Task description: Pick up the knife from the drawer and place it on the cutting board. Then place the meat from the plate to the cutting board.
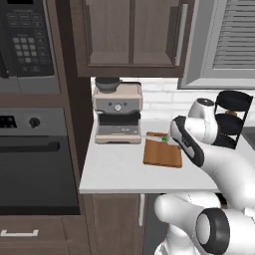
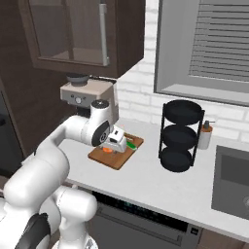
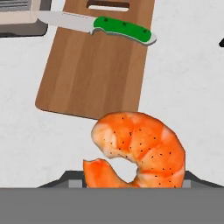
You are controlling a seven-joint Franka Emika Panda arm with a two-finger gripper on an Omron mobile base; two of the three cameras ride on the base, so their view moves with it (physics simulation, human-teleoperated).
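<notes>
The hand view shows the meat (image 3: 142, 151) grasped between the fingers, above the white surface (image 3: 188, 100) just off the cutting board (image 3: 98, 61). The knife (image 3: 103, 27) lies across the board's far end. From the right base view, the gripper (image 2: 111, 146) hovers over the board.

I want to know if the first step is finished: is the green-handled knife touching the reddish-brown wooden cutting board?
Touching. In the hand view the green-handled knife lies flat across the reddish-brown wooden cutting board.

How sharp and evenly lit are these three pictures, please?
Hand view: crisp, the meat looms large, the knife and cutting board flatly lit. Left base view: soft, grainy, dim at the oven. Right base view: even light, faint shadow under the black rack.
</notes>
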